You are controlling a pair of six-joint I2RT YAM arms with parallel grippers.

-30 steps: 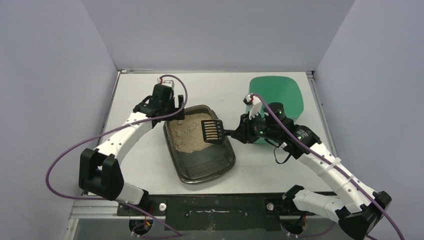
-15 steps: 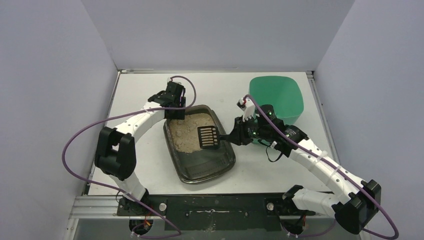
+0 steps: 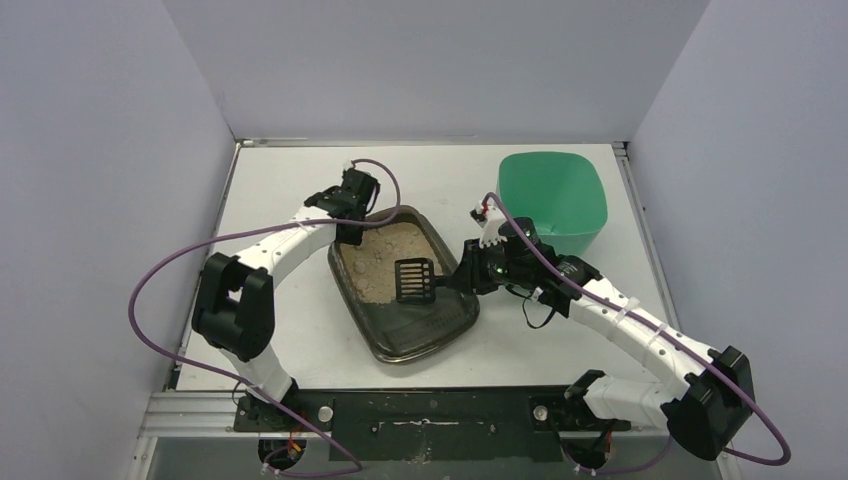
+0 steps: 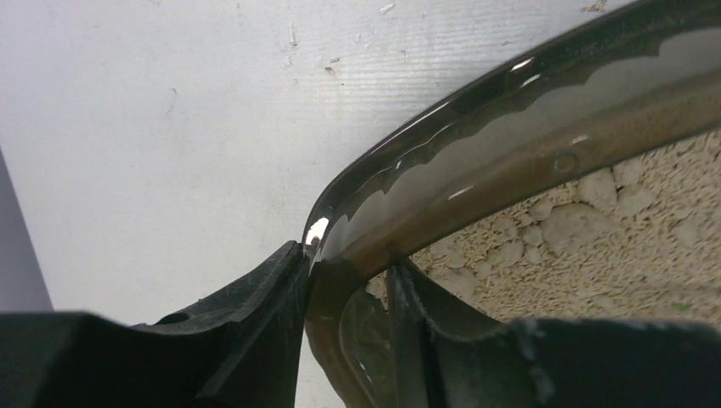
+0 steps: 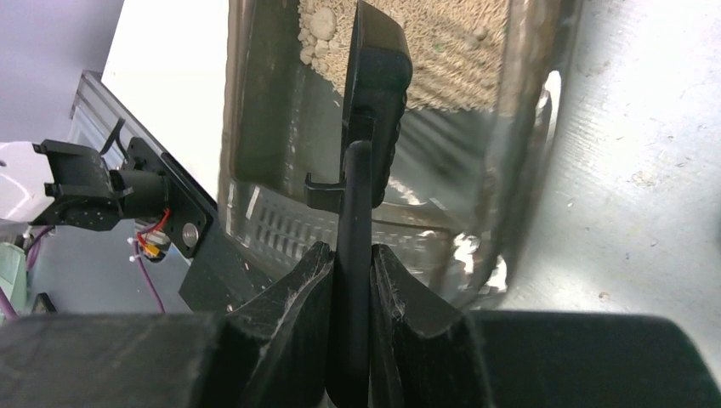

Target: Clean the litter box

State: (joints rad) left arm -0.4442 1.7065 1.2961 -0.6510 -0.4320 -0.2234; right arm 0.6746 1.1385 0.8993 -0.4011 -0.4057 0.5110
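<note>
the litter box (image 3: 425,335) lies near the middle of the tabletop (image 3: 290,190), a little askew, between the two arms. beige granules (image 3: 385,262) are heaped in its far half, and the near half shows its bare dark floor.

the left fingers (image 3: 350,232) are at the box's far-left corner. in the left wrist view we see them astride the rim there: one finger (image 4: 285,280) stands outside and touches the rim's edge, the other (image 4: 408,297) stands inside against the wall. so they are still closing on the litter box (image 4: 476,127). just beyond the inner finger the granules (image 4: 595,255) lie in lumps of mixed size.

the right fingers (image 3: 455,280) reach in over the box's right rim. the right wrist view shows them (image 5: 321,268) pressed together on the thin black handle of the scoop (image 5: 378,85). the scoop's slotted head (image 3: 415,280) sits inside the box, at the line where the granules end and the bare floor begins. from the wrist we see it edge-on, standing up on its side, with its far end at the granules (image 5: 451,34). we cannot tell whether it touches them. the box's glossy inner wall (image 5: 272,127) mirrors the slots.

a mint-green bin (image 3: 553,195) stands upright at the far right of the tabletop, apart from the box and just beyond the right arm's wrist.
</note>
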